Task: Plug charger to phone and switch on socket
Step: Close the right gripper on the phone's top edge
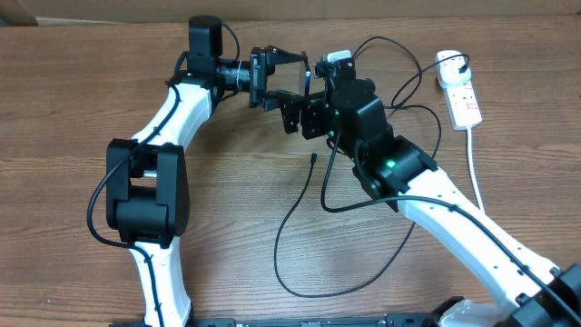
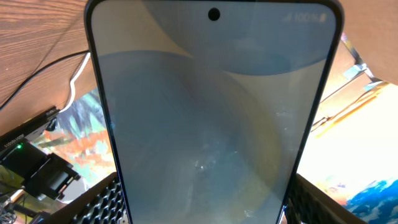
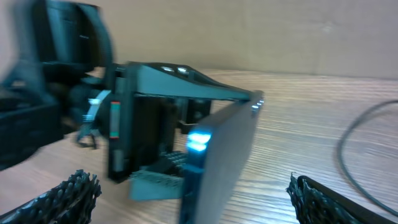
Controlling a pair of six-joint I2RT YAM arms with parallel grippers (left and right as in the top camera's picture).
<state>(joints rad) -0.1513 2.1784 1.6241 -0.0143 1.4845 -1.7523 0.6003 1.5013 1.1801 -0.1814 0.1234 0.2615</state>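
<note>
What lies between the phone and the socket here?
Overhead, the right arm is beside the phone, then black loops of the charger lie on bare table before the socket.

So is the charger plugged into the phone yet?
Not plugged in. The charger's connector tip lies loose on the table, apart from the phone held in the left gripper.

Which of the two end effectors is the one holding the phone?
The left end effector: it clamps the phone by its side edges. The right end effector stands wide open and empty.
</note>
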